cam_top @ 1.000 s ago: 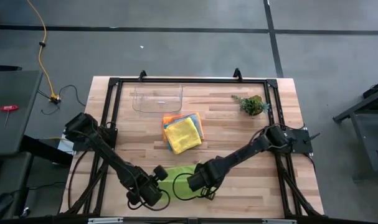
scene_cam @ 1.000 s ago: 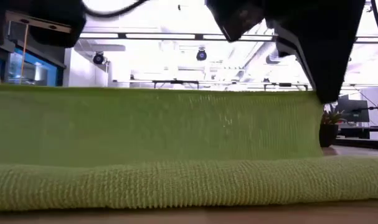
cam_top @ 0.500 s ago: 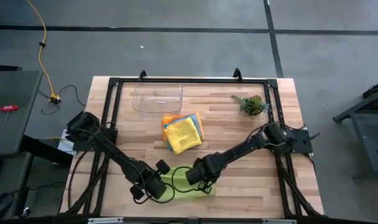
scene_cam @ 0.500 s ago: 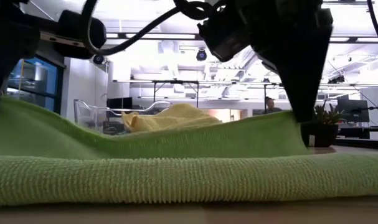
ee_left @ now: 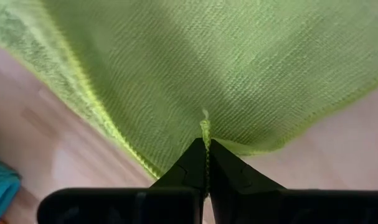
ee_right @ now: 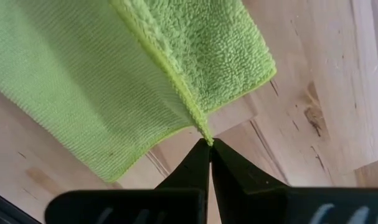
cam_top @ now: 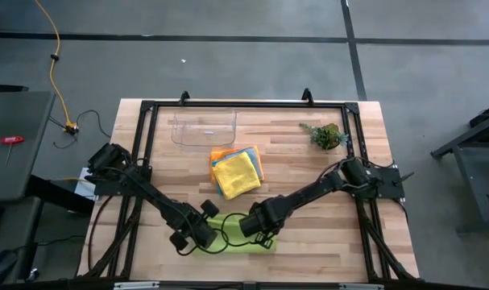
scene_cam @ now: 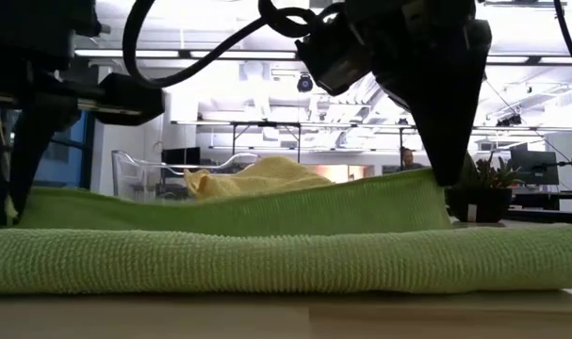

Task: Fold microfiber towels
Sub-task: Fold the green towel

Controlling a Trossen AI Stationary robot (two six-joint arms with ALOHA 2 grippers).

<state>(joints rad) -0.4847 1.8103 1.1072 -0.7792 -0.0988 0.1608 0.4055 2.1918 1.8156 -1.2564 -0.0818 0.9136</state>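
We see the lime green towel (cam_top: 236,239) lying near the front edge of the wooden surface (cam_top: 308,169), between the two arms, with its rear layer lifted off the front layer. The left pincer (ee_left: 206,144) is clamped tight on one corner of that towel, and the right pincer (ee_right: 209,144) pinches the other corner just as firmly; in the low view both hold the raised edge just above the folded layer beneath. Behind it, well apart, the remaining towels sit in a stack with the yellow towel (cam_top: 235,173) on top and orange and teal edges showing beneath. A clear plastic tray (cam_top: 204,129) stands beyond the stack, and a small plant sprig (cam_top: 326,135) lies toward the right rear corner.
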